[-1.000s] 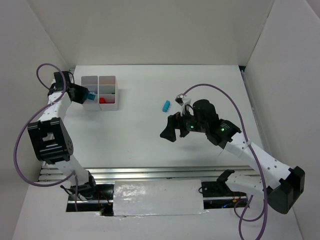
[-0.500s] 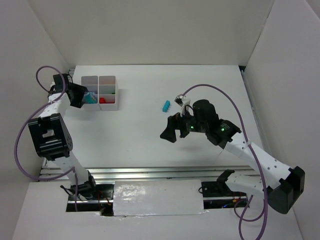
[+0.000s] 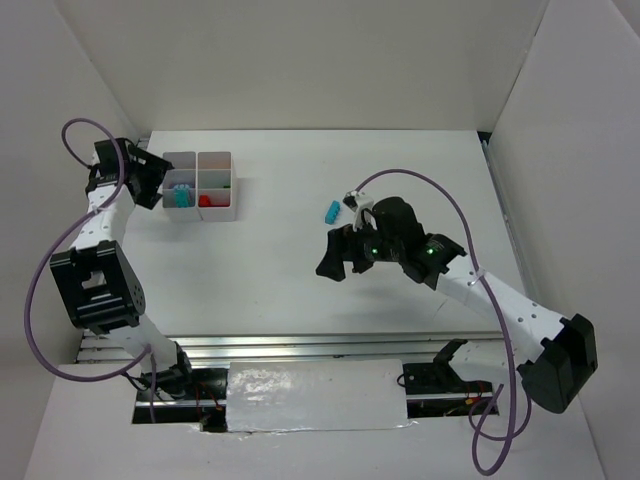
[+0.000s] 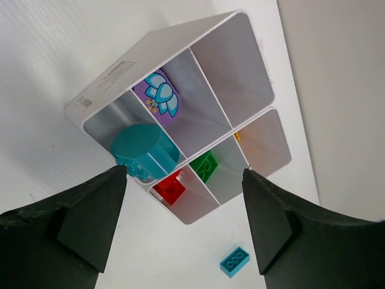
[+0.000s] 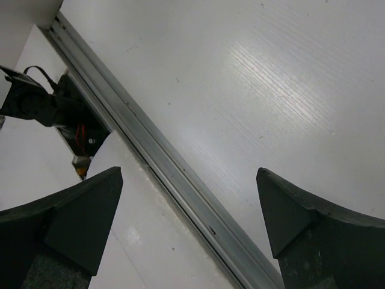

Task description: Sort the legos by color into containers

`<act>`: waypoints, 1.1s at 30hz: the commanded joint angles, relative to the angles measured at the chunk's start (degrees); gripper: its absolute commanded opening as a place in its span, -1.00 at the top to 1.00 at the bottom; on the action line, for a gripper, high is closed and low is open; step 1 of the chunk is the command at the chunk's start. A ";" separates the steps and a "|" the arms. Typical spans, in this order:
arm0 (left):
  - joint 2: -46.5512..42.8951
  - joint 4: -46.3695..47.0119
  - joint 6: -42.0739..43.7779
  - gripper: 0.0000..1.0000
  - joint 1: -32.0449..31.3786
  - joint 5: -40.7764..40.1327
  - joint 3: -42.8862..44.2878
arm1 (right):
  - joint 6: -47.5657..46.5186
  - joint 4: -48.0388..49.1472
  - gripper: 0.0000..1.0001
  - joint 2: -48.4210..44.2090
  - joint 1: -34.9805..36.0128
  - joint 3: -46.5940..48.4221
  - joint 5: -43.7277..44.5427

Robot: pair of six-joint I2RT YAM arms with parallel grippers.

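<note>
The white divided tray (image 3: pixel 230 170) stands at the back left. In the left wrist view its compartments (image 4: pixel 120 63) hold a purple oval piece (image 4: pixel 160 99), a red lego (image 4: pixel 170 186), a green lego (image 4: pixel 206 165) and an orange sliver (image 4: pixel 237 136). A chunky teal lego (image 4: pixel 143 150) sticks up out of the near-left compartment (image 3: pixel 180 197), close by one fingertip. My left gripper (image 3: pixel 157 182) hangs just left of the tray, open and empty (image 4: pixel 183 174). One teal brick (image 3: pixel 332 211) lies loose mid-table (image 4: pixel 234 262). My right gripper (image 3: pixel 335 257) is open, a little short of that brick.
The right wrist view shows bare table, the aluminium rail (image 5: pixel 180 180) at the table's near edge, and my open right gripper (image 5: pixel 189 174). White walls close in the table on the left, back and right.
The left gripper opened and let the teal lego go into the tray, then drew back to the left. The right arm shifted slightly left and toward the loose teal brick.
</note>
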 commanded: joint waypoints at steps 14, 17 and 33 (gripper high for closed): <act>8.80 -7.72 29.03 -0.62 -5.50 -6.99 13.92 | 0.88 2.33 -0.99 1.85 -0.16 2.65 -1.75; 9.33 -7.36 33.07 -0.49 -5.50 -4.36 13.65 | 0.53 1.63 -1.00 1.59 -0.16 2.74 -2.27; 12.40 -5.42 39.14 -0.49 -5.59 1.10 11.18 | -0.44 0.74 -0.99 0.18 -0.16 2.39 -3.16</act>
